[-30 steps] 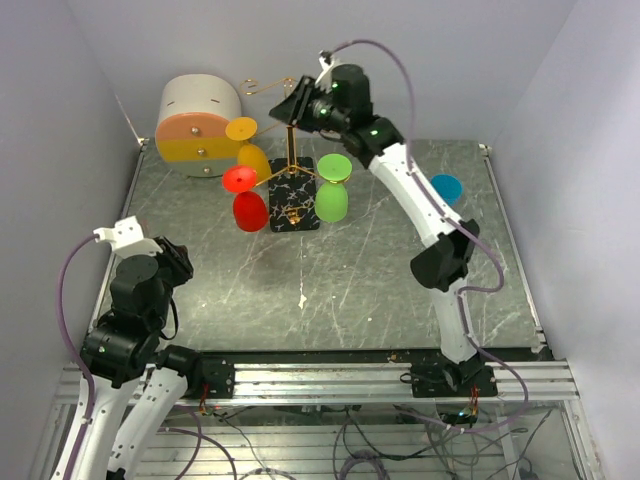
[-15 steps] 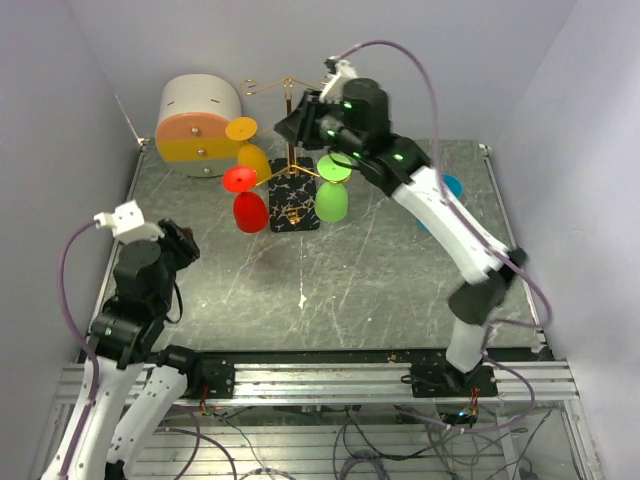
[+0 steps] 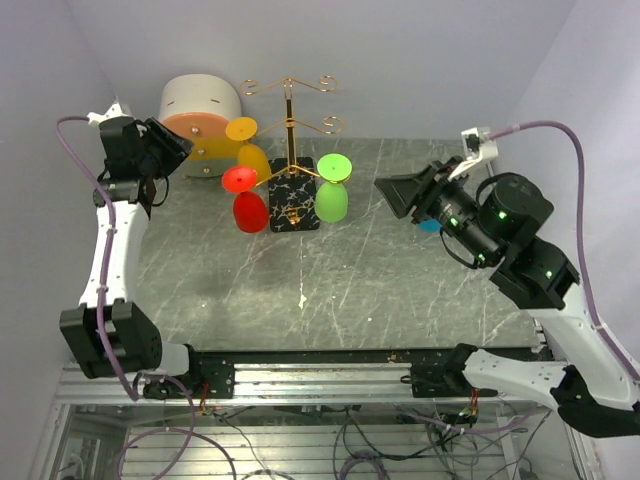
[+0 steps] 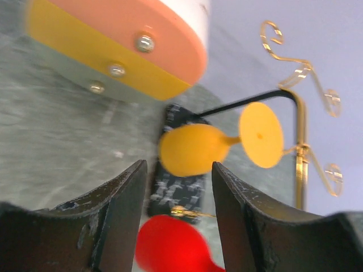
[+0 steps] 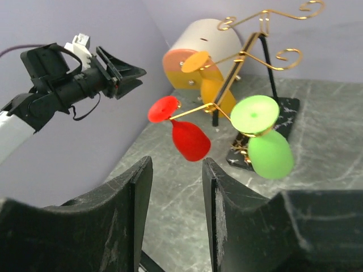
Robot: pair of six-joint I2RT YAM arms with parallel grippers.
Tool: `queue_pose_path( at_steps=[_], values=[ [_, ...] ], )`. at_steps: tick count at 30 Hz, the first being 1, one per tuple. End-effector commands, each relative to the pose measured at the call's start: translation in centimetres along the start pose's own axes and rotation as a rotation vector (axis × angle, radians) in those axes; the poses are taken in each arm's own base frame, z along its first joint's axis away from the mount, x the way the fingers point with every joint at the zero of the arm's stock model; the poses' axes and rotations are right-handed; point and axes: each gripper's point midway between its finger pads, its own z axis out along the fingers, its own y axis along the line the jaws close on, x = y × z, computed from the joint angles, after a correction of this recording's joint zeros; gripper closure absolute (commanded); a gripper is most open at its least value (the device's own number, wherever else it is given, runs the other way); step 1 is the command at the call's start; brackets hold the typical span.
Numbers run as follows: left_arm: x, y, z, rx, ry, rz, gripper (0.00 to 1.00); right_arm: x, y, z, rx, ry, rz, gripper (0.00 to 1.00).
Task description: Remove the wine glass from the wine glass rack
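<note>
The wine glass rack (image 3: 290, 130) is a gold pole with curled wire arms on a black marble base (image 3: 294, 208). Three wine glasses hang upside down from it: yellow (image 3: 250, 150), red (image 3: 247, 200) and green (image 3: 332, 192). They also show in the right wrist view: red (image 5: 190, 137), green (image 5: 267, 144), yellow (image 5: 216, 90). My left gripper (image 3: 172, 150) is raised at the left, open and empty, facing the yellow glass (image 4: 195, 150). My right gripper (image 3: 395, 195) is open and empty, raised right of the rack. A blue glass (image 3: 432, 226) lies mostly hidden behind the right gripper.
A round white-and-orange drawer box (image 3: 198, 118) stands at the back left, close behind my left gripper. Purple walls close in the sides and back. The table (image 3: 330, 290) is grey marble.
My right arm has pulled back from the rack's top to the right and higher. My left arm has risen from the near left corner up to the drawer box, facing the rack.
</note>
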Motion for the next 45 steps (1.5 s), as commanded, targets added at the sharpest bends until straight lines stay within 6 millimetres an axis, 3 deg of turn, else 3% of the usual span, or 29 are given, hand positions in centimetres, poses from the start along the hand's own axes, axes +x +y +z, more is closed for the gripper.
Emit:
queue_pose_path(
  at_steps=[1, 6, 16, 24, 30, 39, 45],
  values=[
    [-0.1, -5.2, 0.4, 0.378, 0.088, -0.238, 0.39, 0.0, -2.3, -2.4, 0.094, -0.022, -0.022, 0.59],
    [0.3, -6.6, 2.0, 0.567, 0.116, -0.354, 0.39, 0.3, -3.0, -3.4, 0.112, -0.019, -0.036, 0.58],
    [1.4, -8.1, 6.5, 0.541, 0.186, -0.31, 0.43, 1.5, -3.6, -3.6, 0.125, -0.001, -0.038, 0.58],
    [3.0, -8.6, 8.7, 0.552, 0.243, -0.328, 0.47, 1.0, -4.0, -4.2, 0.147, -0.017, -0.038, 0.59],
    [3.8, -8.6, 9.2, 0.532, 0.263, -0.307, 0.47, 0.4, -4.3, -4.6, 0.161, -0.038, -0.042, 0.59],
    [4.4, -9.3, 9.6, 0.558, 0.279, -0.318, 0.5, 1.2, -4.4, -4.3, 0.163, -0.013, -0.047, 0.59],
    [4.6, -10.2, 9.4, 0.6, 0.293, -0.355, 0.61, 1.3, -4.7, -4.5, 0.173, -0.017, -0.044, 0.6]
  ],
)
